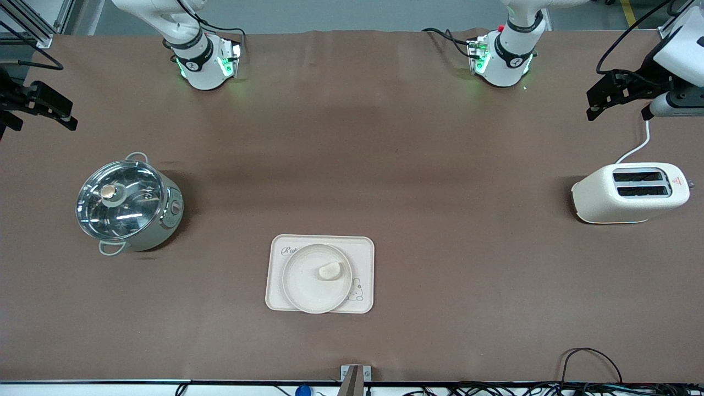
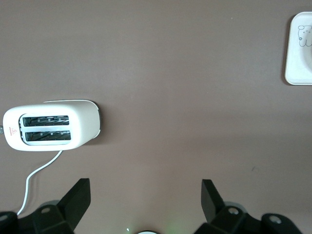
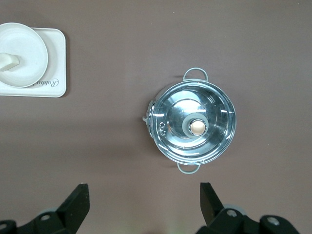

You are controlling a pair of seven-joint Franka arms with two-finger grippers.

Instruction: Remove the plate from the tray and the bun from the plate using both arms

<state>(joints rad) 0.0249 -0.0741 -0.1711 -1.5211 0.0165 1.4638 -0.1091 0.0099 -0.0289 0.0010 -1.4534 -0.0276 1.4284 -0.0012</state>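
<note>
The round cream plate lies on the rectangular cream tray in the middle of the table, near the front camera. The pale half-moon bun lies on the plate. Plate, bun and tray also show in the right wrist view. My left gripper is open and empty, high over the left arm's end of the table by the toaster; its fingers spread wide. My right gripper is open and empty, high over the right arm's end by the pot.
A steel pot with a glass lid stands toward the right arm's end, also in the right wrist view. A white toaster with its cord stands toward the left arm's end, also in the left wrist view. A tray corner shows there.
</note>
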